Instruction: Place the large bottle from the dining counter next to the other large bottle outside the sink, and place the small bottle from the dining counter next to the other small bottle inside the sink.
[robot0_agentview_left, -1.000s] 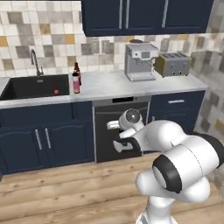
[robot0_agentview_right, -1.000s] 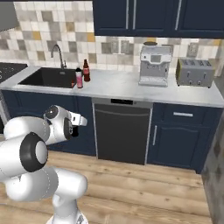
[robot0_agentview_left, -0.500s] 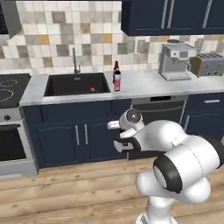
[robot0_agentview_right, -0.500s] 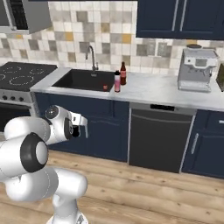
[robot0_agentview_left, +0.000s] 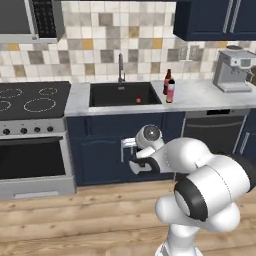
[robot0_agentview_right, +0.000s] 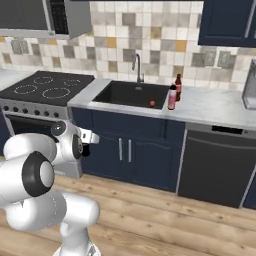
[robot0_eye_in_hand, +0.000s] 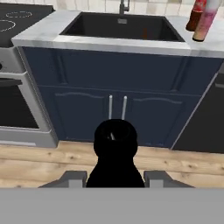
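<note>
Hand (robot0_eye_in_hand: 114, 181) pinches a small dark bottle (robot0_eye_in_hand: 115, 151) at frame bottom; it looks light, rigid, slick — grip low on the body.

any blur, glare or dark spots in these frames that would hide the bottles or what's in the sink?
Left base view: soft and low in detail, no glare; two bottles readable, sink basin near-black, a small red item barely shows. Right base view: even lighting, pink bottle clear, basin dark. Hand view: a black held thing silhouettes as a featureless blob between the fingertips; bottles cropped at the top edge.
</note>
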